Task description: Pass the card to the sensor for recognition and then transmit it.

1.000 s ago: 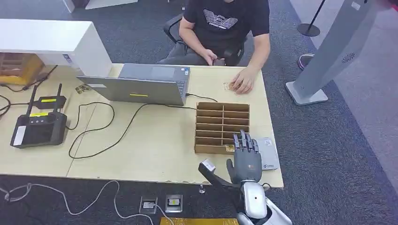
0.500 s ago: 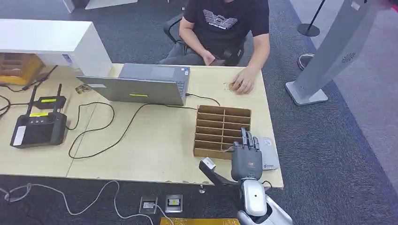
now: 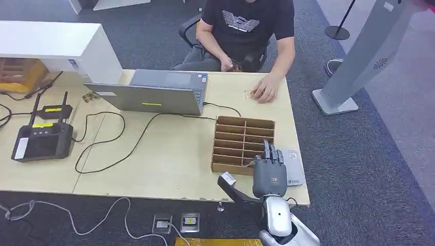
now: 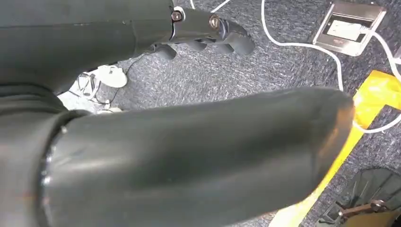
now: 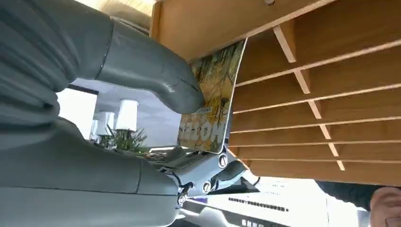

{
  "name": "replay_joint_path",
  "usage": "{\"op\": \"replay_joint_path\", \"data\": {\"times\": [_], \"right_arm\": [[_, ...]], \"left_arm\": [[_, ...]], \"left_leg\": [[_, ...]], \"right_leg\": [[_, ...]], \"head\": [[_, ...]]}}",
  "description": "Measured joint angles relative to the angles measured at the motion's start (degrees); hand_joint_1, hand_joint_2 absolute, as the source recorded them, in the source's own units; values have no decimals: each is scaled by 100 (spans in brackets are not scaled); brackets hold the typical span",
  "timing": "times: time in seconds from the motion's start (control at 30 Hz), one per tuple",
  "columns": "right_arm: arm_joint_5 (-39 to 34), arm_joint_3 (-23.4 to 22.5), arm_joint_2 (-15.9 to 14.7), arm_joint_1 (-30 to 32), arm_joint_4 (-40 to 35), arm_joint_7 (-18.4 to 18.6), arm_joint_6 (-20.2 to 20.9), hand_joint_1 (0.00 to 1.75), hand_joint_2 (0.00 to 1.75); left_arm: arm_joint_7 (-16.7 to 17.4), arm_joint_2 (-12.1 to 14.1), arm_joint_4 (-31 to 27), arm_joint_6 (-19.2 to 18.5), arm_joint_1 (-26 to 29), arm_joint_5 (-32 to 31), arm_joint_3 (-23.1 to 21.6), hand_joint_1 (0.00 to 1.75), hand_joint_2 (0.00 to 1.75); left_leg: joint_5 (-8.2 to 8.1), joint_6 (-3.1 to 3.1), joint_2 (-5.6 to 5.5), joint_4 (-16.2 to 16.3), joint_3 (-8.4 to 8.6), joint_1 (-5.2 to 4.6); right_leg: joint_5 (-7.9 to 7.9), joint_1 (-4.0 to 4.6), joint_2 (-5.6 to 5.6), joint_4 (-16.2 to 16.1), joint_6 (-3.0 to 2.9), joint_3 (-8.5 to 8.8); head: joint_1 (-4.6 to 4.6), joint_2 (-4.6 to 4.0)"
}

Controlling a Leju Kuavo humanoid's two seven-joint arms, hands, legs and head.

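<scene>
Card [image 5: 215, 101] pinched in right hand [image 3: 269, 171]

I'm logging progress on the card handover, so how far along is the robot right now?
Early stage. Nothing is finished yet. In hand: the right hand pinches a yellow printed card at the near edge of the wooden slotted card box; it is partly out, not clear of it. Left: lift it free, present it to the grey card reader beside the box, then pass it on. The left hand hangs idle.

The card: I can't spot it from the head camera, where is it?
The card shows in the right wrist view, pinched by the right hand at the wooden rack's near edge, at the table's near right, beside the grey sensor.
</scene>
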Motion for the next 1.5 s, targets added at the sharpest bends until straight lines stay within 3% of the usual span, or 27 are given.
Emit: {"op": "replay_joint_path", "data": {"times": [0.13,0.3,0.53,0.8,1.0,1.2,1.37,1.5], "right_arm": [[607,-26,-41,-28,-339,216,-77,175,175],[1223,-116,-153,-268,-1348,306,-11,175,175],[1319,-92,-557,-1142,-2625,363,277,175,175],[1317,-2,-796,-1395,-3301,357,388,175,175],[1070,227,-721,-1599,-3192,-127,1053,175,175],[816,586,-430,-1837,-2529,-168,1233,175,175],[616,929,-227,-2051,-1977,-367,1866,175,175],[458,1104,-64,-2176,-1568,-330,2067,175,175]], "left_arm": [[-2,-2,4,-9,2,-70,9,0,0],[-35,-7,13,-9,2,-181,17,0,0],[-118,-20,15,-92,-8,-295,28,0,0],[-120,-22,15,-131,-32,-345,55,0,0],[-124,-29,15,-208,-70,-339,107,0,0],[-186,-42,15,-308,-81,-317,146,0,0],[-199,-55,15,-374,-147,-363,146,0,0],[-199,-59,15,-542,-213,-461,146,0,0]], "left_leg": [[1,2,1,0,-1,0],[2,1,2,1,0,0],[8,0,10,2,6,-1],[8,0,11,1,5,0],[9,-1,10,-1,0,4],[10,-1,8,0,-3,4],[11,-1,6,0,-4,4],[11,-1,5,0,-5,4]], "right_leg": [[1,0,2,1,0,-1],[1,0,3,1,0,-2],[12,-1,11,0,-5,0],[13,0,14,1,-5,-1],[13,4,10,2,-5,0],[12,5,3,2,-5,0],[12,5,1,2,-5,0],[12,5,2,2,-5,-1]], "head": [[-2,0],[0,0],[0,0],[-2,0],[-2,0],[0,0],[0,0],[0,0]]}}
